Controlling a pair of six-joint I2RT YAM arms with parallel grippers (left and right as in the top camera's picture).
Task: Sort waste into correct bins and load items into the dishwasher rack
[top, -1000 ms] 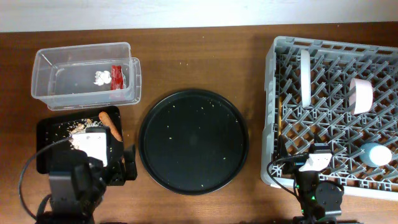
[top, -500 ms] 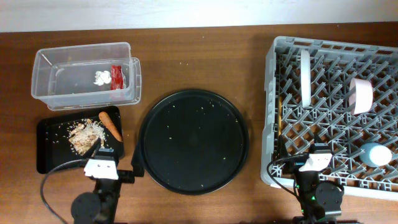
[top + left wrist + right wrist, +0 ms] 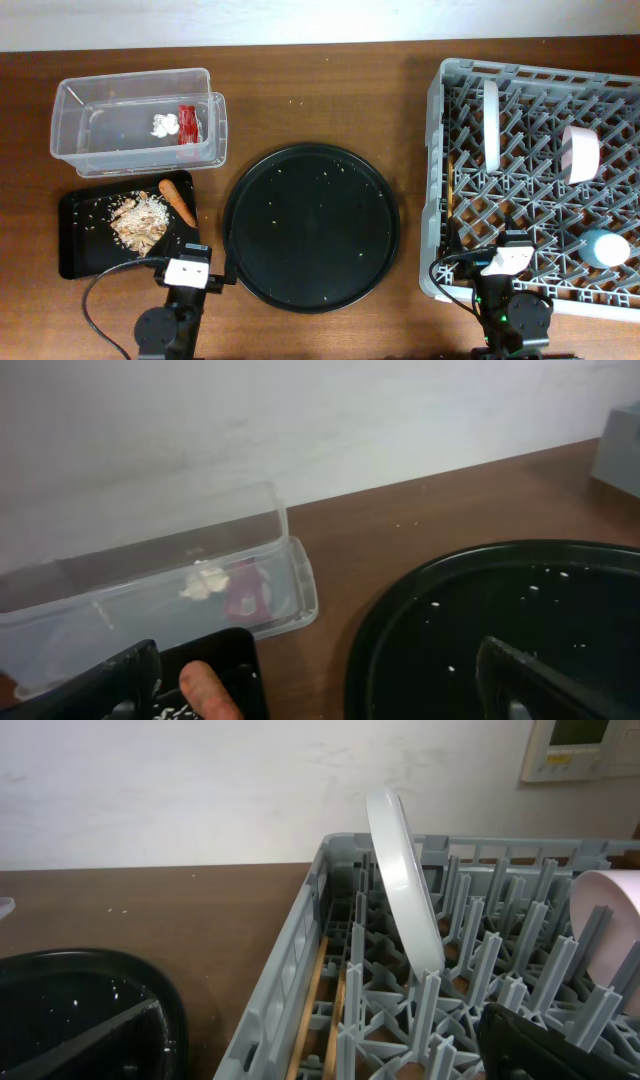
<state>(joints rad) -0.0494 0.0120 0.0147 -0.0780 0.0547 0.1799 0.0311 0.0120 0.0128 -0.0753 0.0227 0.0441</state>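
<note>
Clear plastic tub (image 3: 120,88): far left, at the back; the crumpled white tissue (image 3: 164,124) and the small red wrapper (image 3: 186,122) lie inside, side by side.
Shallow black tray (image 3: 78,250): in front of the tub, holding beige food scraps (image 3: 138,220) with the orange carrot (image 3: 178,202) at their right edge.
Left gripper (image 3: 188,262): fingers spread wide, nothing between them, parked at the tray's near right corner.
Key relation: the carrot lies just ahead and slightly left of that gripper, long axis slanting across its line of reach. The left arm is by far the nearer.
Round black tray (image 3: 310,150): centre, only crumbs on it.
Dishwasher rack (image 3: 436,180): right side. The wooden stick (image 3: 457,185) runs along its left wall, the plate (image 3: 490,122) stands on edge, the pink bowl (image 3: 581,152) is on its side, and the light-blue cup (image 3: 603,247) sits near the front.
Right gripper (image 3: 505,258): spread and empty, over the rack's front edge.
Surface and room: brown wooden table, pale wall behind.
Progress: sorting and loading both look done, I'd say.
</note>
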